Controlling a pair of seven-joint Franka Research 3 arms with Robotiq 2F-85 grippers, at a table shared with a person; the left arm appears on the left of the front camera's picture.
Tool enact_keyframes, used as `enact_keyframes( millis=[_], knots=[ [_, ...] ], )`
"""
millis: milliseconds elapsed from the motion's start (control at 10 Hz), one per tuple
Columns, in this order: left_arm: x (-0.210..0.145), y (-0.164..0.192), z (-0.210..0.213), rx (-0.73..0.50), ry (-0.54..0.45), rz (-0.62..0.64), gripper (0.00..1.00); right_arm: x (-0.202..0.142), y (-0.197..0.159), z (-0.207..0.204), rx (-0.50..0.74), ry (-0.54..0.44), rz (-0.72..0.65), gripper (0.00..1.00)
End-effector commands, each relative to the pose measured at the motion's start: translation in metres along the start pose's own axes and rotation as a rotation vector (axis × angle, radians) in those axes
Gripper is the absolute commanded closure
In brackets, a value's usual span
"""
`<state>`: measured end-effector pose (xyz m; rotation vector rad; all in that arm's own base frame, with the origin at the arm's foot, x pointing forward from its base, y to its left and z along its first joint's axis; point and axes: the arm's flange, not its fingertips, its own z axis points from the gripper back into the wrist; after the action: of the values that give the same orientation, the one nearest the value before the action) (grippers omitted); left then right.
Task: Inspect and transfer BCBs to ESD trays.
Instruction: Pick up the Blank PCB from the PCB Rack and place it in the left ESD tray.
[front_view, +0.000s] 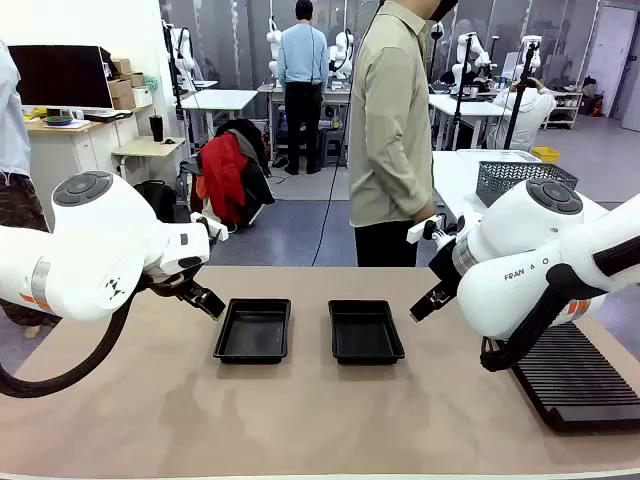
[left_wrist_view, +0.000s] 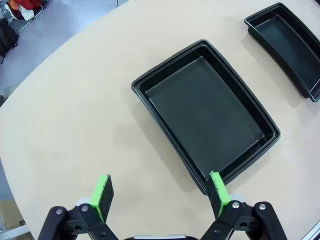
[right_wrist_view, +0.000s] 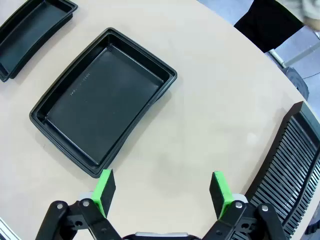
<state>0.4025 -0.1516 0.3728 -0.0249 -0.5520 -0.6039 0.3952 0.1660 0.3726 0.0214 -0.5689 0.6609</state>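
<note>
Front view shows two black trays lying side by side in the middle of the desk (front_view: 300, 420), with a small gap between them: the left tray (front_view: 252, 330) and the right tray (front_view: 366, 332). Each lies flat, its long side running from near to far, and its black floor shows from wall to wall.

The left hand (front_view: 205, 300) hangs open above the desk, just left of the left tray's far corner, and it grips nothing. The right hand (front_view: 425, 303) hangs open in the same way, just right of the right tray. In both wrist views the green pads stand wide apart.

A long black ribbed rack (front_view: 575, 375) lies at the right near side of the desk, and the right arm (front_view: 520, 270) covers a part of it. A person (front_view: 390, 130) in a beige shirt and dark trousers stands close behind the far edge, a little right of the trays.

On the right arm the letters "FRAN" can be read. In the right wrist view a line of small raised print runs along the right tray's floor, too small to read.

The desk is pale brown, plain and matt, with a rounded edge. The room behind has a grey floor and white tables. A grey wire basket (front_view: 520, 180) stands on one at far right, a red jacket (front_view: 222, 170) hangs over a chair, and a dark monitor (front_view: 60, 75) stands at far left.
</note>
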Motion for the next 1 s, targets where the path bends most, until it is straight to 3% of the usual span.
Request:
enact_keyframes(
  millis=[0,900],
  knots=[
    [-0.0001,0.0,-0.0001,0.0,0.0,0.0,0.0,0.0,0.0,0.0,0.0,0.0,0.0,0.0],
    [-0.0001,0.0,-0.0001,0.0,0.0,0.0,0.0,0.0,0.0,0.0,0.0,0.0,0.0,0.0]
  ],
)
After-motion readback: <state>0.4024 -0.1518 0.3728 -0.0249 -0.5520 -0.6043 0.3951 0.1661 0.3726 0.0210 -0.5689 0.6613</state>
